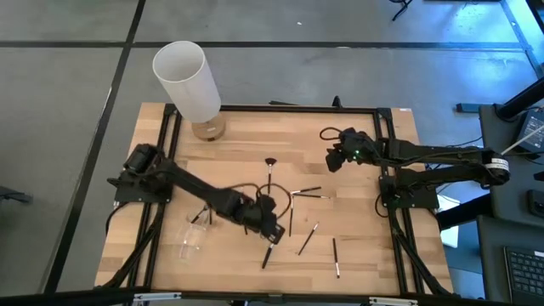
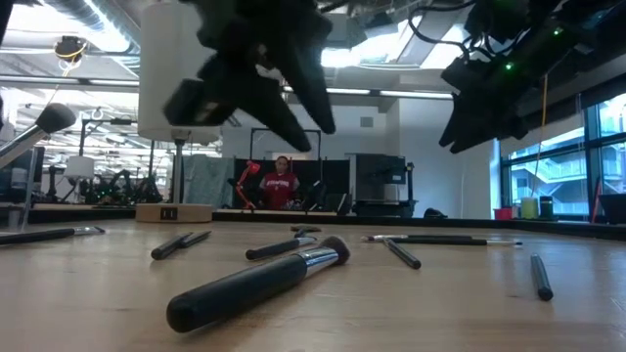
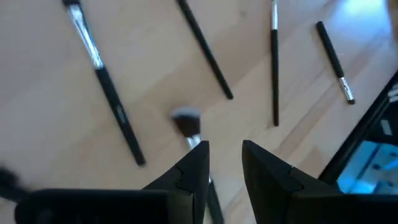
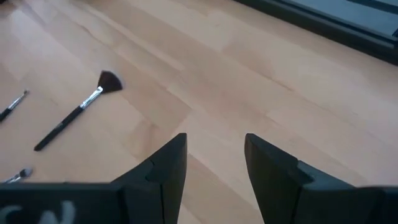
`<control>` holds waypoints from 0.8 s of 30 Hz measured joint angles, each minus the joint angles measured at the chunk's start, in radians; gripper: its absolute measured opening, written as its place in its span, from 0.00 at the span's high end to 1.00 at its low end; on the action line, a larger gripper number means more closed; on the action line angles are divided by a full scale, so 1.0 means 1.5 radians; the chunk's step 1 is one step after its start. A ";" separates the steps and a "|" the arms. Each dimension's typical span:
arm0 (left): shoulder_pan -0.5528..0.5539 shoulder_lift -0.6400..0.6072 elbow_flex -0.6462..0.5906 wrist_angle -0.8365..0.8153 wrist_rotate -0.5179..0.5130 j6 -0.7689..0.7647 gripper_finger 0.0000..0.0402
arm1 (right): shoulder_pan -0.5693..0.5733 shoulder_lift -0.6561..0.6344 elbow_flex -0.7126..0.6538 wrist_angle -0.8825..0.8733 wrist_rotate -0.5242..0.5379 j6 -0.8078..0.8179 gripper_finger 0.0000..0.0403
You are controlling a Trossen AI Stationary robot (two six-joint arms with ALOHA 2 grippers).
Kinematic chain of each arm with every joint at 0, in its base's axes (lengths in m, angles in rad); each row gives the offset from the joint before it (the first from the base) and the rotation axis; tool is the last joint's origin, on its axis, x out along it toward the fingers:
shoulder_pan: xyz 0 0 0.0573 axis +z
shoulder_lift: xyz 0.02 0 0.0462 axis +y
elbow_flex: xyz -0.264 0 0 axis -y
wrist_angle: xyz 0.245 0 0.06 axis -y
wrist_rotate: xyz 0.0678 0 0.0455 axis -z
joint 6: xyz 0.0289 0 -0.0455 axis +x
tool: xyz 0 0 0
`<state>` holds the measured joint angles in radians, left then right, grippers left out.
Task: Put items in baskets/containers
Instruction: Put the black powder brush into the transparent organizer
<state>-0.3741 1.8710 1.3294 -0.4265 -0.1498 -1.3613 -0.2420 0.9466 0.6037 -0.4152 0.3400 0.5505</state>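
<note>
We found the left gripper (image 1: 270,228) low over the table's front centre, fingers (image 3: 194,163) parted narrowly, empty, above a short brush (image 3: 188,126) with pale bristles. The right gripper (image 4: 214,152) waited near the table's (image 1: 238,144) rear right, jaws parted and empty. Makeup brushes lay scattered mid-table, including a fan-shaped brush (image 1: 270,166). The transparent cup (image 1: 191,238) appeared to lie on its side at front left; its outline was faint.

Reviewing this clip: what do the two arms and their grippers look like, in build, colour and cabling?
Both arms are dark, jointed links with black cables looping alongside. The left gripper and right gripper each have two flat, dark, wedge-shaped fingers. A small green light glows on the right arm's wrist.
</note>
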 joint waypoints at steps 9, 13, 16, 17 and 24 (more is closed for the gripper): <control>-0.011 0.081 0.107 -0.097 0.018 -0.058 0.78 | 0.000 0.000 0.000 -0.039 -0.001 -0.022 0.60; -0.007 0.144 0.170 -0.140 0.044 -0.041 0.78 | 0.000 0.000 0.000 -0.038 0.004 -0.028 0.60; -0.005 0.183 0.223 -0.186 0.069 -0.021 0.78 | 0.000 0.000 0.000 -0.038 0.005 -0.035 0.60; -0.004 0.194 0.241 -0.206 0.072 -0.015 0.77 | 0.000 0.000 0.000 -0.039 0.005 -0.037 0.60; -0.002 0.206 0.303 -0.296 0.038 0.007 0.73 | 0.000 0.000 0.000 -0.042 -0.001 -0.039 0.60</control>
<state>-0.3771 2.1805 1.7844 -0.8699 -0.0924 -1.3509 -0.2424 0.9466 0.6037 -0.4787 0.3384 0.4927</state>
